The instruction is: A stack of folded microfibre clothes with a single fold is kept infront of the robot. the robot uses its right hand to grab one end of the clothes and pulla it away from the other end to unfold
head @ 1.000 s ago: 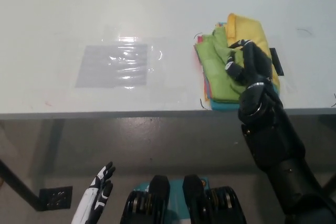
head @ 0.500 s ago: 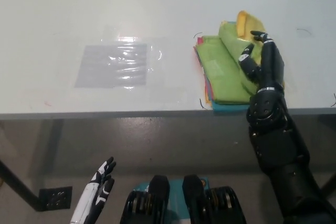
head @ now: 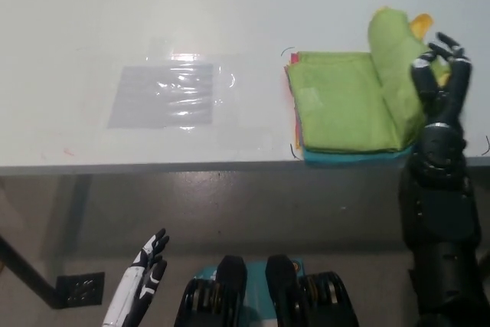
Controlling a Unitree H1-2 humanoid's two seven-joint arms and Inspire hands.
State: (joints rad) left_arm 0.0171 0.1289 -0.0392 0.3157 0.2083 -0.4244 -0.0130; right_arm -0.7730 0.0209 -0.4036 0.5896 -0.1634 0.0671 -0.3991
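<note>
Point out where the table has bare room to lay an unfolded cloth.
The far part of the table is bare, as is the gap between the clear plastic sheet and the cloth stack. The table's right end is crowded: the stack lies at the near edge, with the right hand at the green cloth's raised flap. The left hand hangs below the table.
</note>
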